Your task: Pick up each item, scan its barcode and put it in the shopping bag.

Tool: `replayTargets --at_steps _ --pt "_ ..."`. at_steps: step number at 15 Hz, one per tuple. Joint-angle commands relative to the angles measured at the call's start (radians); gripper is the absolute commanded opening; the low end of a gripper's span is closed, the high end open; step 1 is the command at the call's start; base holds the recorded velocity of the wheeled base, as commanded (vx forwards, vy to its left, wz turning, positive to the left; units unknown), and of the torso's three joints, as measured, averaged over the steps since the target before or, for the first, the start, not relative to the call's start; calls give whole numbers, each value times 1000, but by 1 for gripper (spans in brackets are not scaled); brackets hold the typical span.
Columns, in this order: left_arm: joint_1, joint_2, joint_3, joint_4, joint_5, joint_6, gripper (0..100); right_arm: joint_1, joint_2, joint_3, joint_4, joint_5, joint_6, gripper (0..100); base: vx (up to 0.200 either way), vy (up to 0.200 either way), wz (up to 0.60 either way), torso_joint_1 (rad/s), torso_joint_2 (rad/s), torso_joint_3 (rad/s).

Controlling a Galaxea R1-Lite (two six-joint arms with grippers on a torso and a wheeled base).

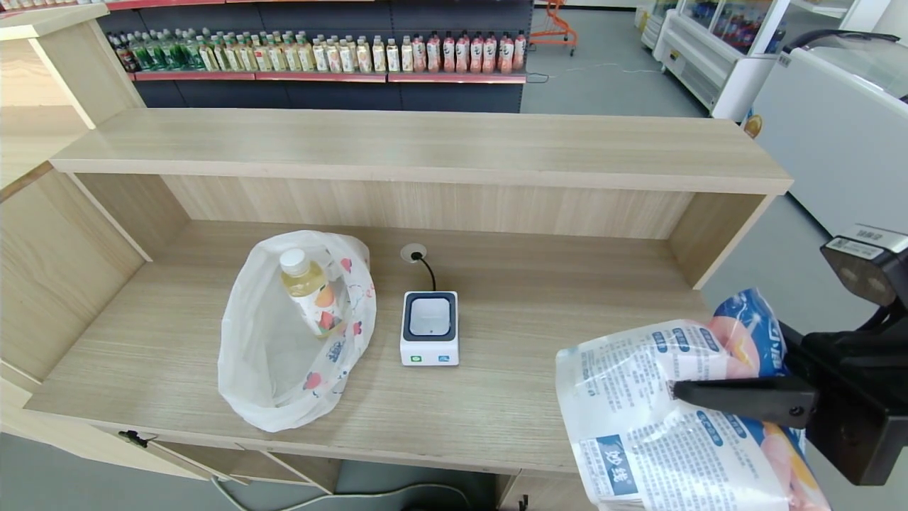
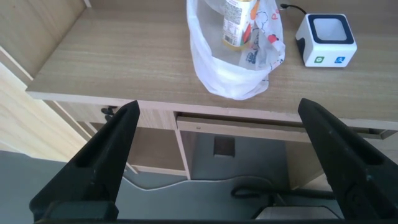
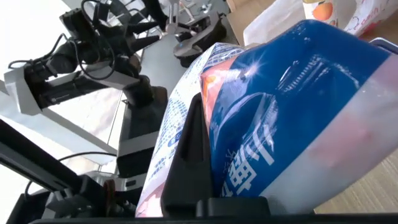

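My right gripper (image 1: 752,401) is shut on a large blue-and-white snack bag (image 1: 667,419), held above the counter's front right corner; the same bag (image 3: 298,112) is pressed against one black finger (image 3: 189,155). The white scanner (image 1: 429,328) sits mid-counter with its glass facing up. Left of it stands the open white shopping bag (image 1: 284,355) with a yellow drink bottle (image 1: 308,291) inside. My left gripper (image 2: 217,162) hangs open above and just out past the counter's front edge, nothing between its fingers; the shopping bag (image 2: 233,68) and scanner (image 2: 326,40) lie beyond it.
The wooden counter (image 1: 532,298) has a raised back shelf (image 1: 425,145) and side walls. A black cable (image 1: 425,270) runs from the scanner to a hole in the counter. A drawer front (image 2: 273,127) sits under the edge.
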Motion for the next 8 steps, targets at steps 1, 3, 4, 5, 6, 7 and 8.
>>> replayTargets --at_steps 1,3,4,5,6,7,8 --pt "0 0 0 0 1 0 100 1 4 -9 -2 0 11 0 0 0 0 0 0 0" --pt "0 0 0 0 0 0 100 4 3 -24 -3 -44 65 0 0 0 0 0 0 0" --pt "0 0 0 0 0 0 100 6 6 -21 -3 -55 64 0 0 0 0 0 0 0" --pt "0 0 0 0 1 0 100 6 6 -19 -2 -63 65 0 0 0 0 0 0 0" --pt "0 0 0 0 0 0 100 4 3 -13 -2 -63 65 0 0 0 0 0 0 0" --pt "0 0 0 0 0 0 100 4 1 -12 -2 -63 65 0 0 0 0 0 0 0" --pt "0 0 0 0 0 -1 100 6 1 -10 -2 -63 65 0 0 0 0 0 0 0"
